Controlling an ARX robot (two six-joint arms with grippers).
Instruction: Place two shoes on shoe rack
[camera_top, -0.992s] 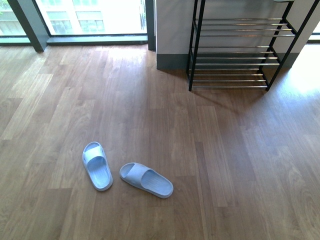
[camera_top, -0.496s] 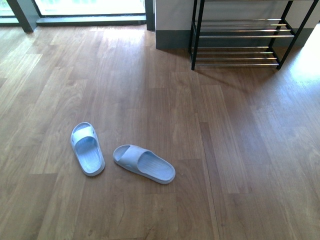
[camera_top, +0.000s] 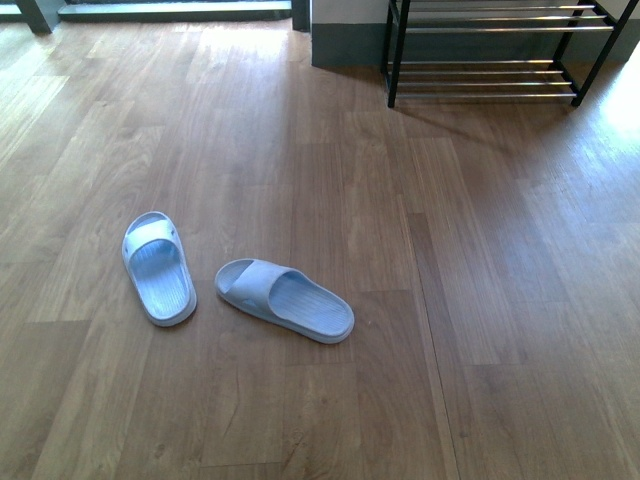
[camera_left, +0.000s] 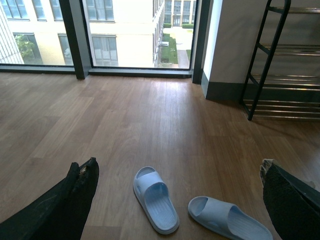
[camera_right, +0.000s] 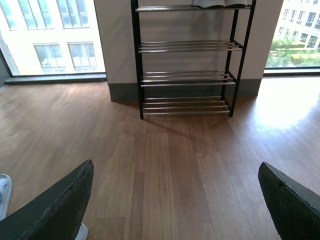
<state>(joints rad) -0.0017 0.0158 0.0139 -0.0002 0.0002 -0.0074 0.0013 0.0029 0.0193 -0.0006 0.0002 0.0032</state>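
Slides lie close together on the floor, left slide and right slide, well apart from the rack. Left claw gapes wide, both slides just ahead of it; right claw, also spread, faces the rack, whose top tier perhaps holds shoes.

Brown wood-plank floor. Floor-to-ceiling windows, dark frames, strong daylight, buildings outside. White wall, grey skirting. Glare on the boards by the window.
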